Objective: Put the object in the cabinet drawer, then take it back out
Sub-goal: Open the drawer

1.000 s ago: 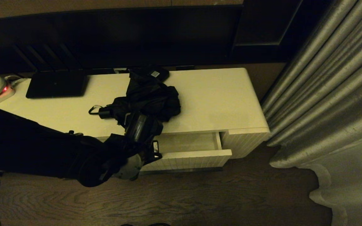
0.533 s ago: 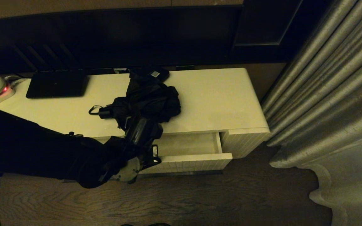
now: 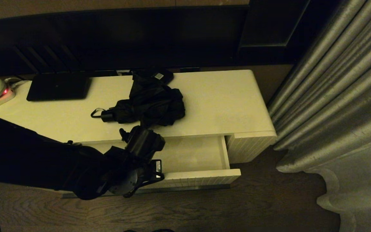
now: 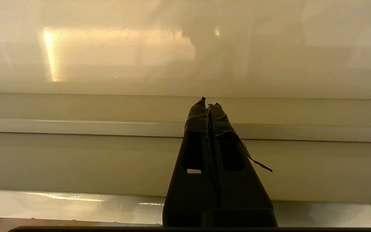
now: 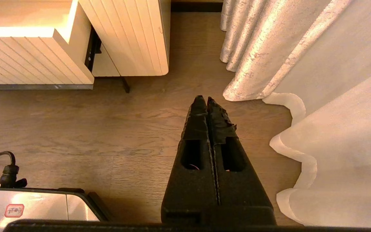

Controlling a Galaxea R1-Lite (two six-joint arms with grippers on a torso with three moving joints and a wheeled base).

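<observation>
Right hand (image 5: 207,100): parked low over the wooden floor (image 5: 108,129) near the curtain (image 5: 301,64), fingers pressed together, holding nothing.
Left hand (image 4: 208,104): at the front of the cabinet drawer (image 3: 201,178), fingers closed against each other with nothing visible between them; its wrist view shows the tips pointing at pale drawer surfaces, and in the head view the arm reaches in from the left over the drawer's front edge.
Drawer: pulled open, pale interior bare where it shows; room enough, I judge, for the bundle.
Worktop (image 3: 224,103): cream top of the cabinet, just behind the open drawer.
Umbrella (image 3: 150,104): lying on the worktop near its front edge, not yet in the drawer; fabric loose and bunched, handle (image 3: 108,115) pointing left with a thin wrist loop (image 3: 96,112).
Handling: probably light; the cloth is soft and likely slides and spreads under a pinch, so a fabric grip may let it sag or unfurl.
Where to hold: the short stiff handle, or the shaft just beside it, looks the firmest place.
Behind: a small black box (image 3: 158,75) touches or sits just at the far fabric; a flat black device (image 3: 58,87) lies well to the left.
</observation>
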